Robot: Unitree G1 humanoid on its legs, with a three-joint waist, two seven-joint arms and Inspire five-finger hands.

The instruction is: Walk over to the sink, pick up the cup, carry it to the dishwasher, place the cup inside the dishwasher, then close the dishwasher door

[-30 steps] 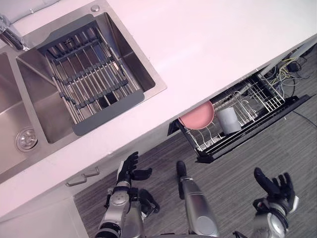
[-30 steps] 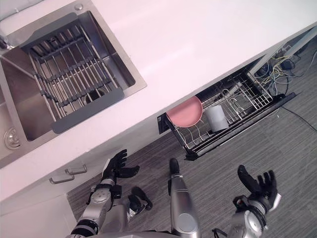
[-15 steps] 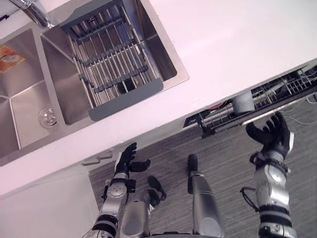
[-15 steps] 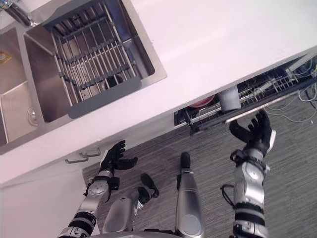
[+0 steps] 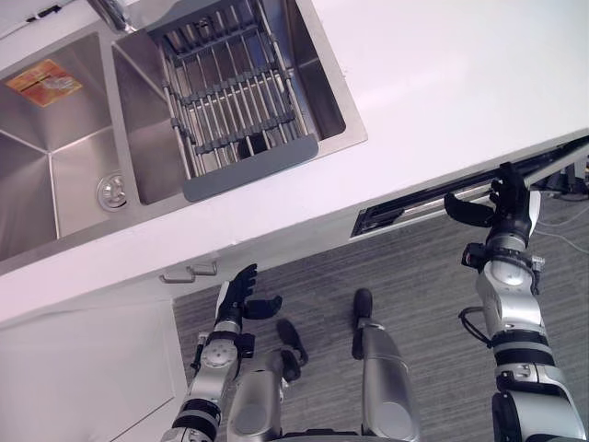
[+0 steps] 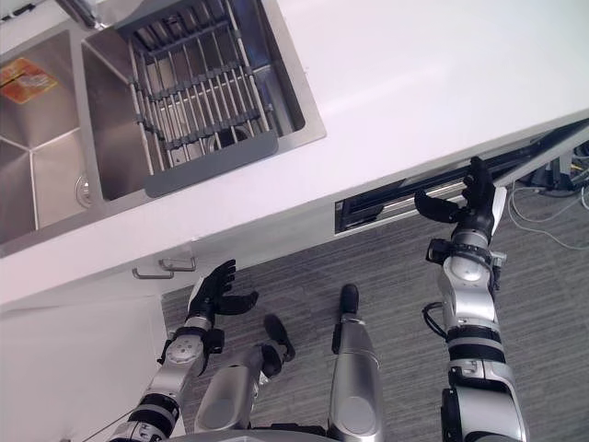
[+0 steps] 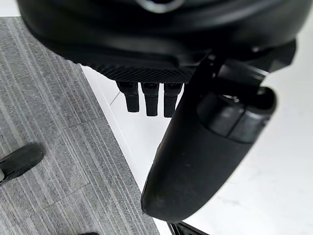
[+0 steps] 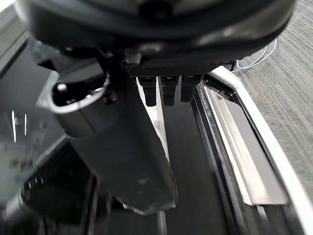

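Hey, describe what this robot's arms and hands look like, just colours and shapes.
The left arm and right arm are silver-grey, rounded metallic segments with black bands at the joints. The left hand and right hand are black, with slim fingers, a thick rounded thumb and a white strip along one side.

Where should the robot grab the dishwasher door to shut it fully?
The long front edge of the dishwasher door, which pokes out under the counter, coming from the floor side. It is almost flush, so there is little to wrap around. A flat-handed push, like the right hand there, should probably work best.
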